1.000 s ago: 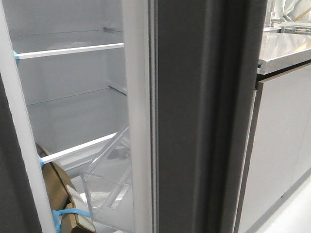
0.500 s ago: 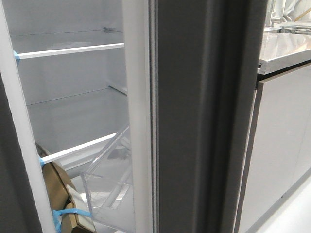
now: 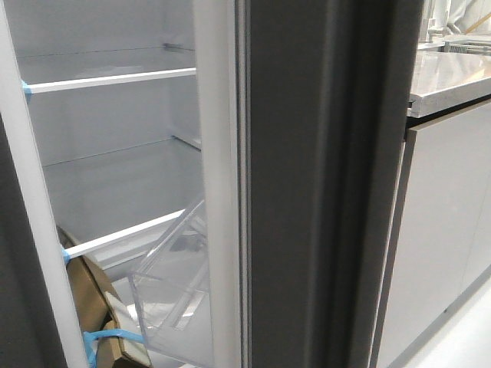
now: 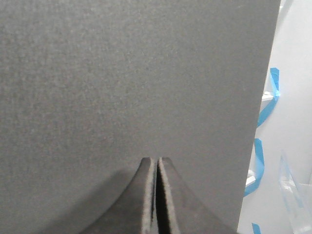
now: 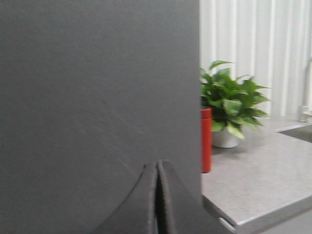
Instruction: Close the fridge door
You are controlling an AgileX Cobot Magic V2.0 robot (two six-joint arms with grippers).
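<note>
The fridge door [image 3: 307, 192] stands open, edge-on in the front view. Its thick grooved grey edge fills the middle, and its white inner lining carries a clear bin [image 3: 173, 299]. Its matte dark outer face fills most of the right wrist view [image 5: 97, 87]. My right gripper [image 5: 157, 163] is shut and empty, its tips close against that face. My left gripper [image 4: 157, 160] is shut and empty, its tips close to the other plain dark-grey panel [image 4: 122, 73]. Neither gripper shows in the front view.
The fridge interior has white shelves [image 3: 115, 79] with blue tape and a cardboard box [image 3: 92, 299] low down. A grey countertop [image 3: 453, 77] over a light cabinet door [image 3: 445, 230] stands right of the door. On the countertop are a plant [image 5: 229, 102] and a red bottle [image 5: 206, 141].
</note>
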